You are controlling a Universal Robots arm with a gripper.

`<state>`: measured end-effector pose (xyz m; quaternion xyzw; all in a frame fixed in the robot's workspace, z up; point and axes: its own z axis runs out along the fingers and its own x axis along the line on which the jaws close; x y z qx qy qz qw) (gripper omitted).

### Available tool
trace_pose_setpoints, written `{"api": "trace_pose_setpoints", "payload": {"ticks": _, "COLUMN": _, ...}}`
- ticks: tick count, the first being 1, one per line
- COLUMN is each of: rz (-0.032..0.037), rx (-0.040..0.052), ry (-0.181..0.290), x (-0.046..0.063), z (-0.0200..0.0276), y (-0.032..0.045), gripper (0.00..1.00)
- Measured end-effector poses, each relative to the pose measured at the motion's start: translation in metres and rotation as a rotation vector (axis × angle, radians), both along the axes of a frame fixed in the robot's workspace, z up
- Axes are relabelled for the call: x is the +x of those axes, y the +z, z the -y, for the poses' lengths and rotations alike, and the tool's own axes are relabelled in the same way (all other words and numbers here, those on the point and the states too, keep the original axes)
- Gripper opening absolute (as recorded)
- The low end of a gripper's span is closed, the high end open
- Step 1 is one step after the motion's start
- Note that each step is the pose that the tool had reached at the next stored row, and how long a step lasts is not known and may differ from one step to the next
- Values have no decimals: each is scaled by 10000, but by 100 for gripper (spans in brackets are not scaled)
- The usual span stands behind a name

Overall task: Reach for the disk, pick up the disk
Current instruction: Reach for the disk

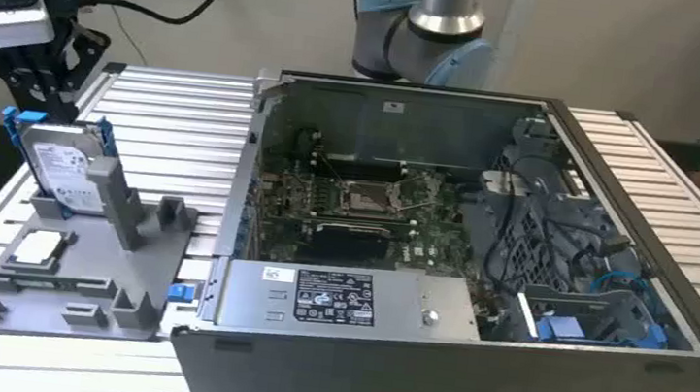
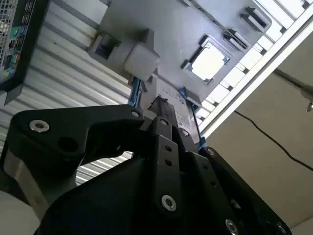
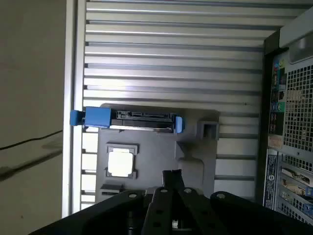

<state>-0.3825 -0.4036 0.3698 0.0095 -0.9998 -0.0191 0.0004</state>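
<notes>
My hand (image 1: 52,102) hangs over the far left corner of the slatted metal table (image 1: 176,110), pointing down. Its fingers are together. It grips nothing.

The disk (image 1: 64,166) is just below my hand, standing upright on edge in a slot of the grey holder plate (image 1: 148,263). Its white label faces outward, and its blue bracket shows along the top and sides. In the first wrist view I look straight down on the disk's (image 3: 142,120) thin upper edge, with blue tabs at both ends, lying ahead of my hand (image 3: 171,174). I am close above it, but I do not touch it.

The small square silver chip (image 1: 36,248) lies flat in its own recess on the same plate, lower than the disk and apart from it.

The open computer case (image 1: 435,381) sits well away from my hand, toward the exterior view's right. Its motherboard (image 1: 362,207) and cables are exposed.
</notes>
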Motion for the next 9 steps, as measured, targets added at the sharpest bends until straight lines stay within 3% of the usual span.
{"api": "trace_pose_setpoints", "payload": {"ticks": 9, "rz": -1, "rx": -1, "ry": -2, "x": -1, "z": -9, "y": 0, "gripper": 0}}
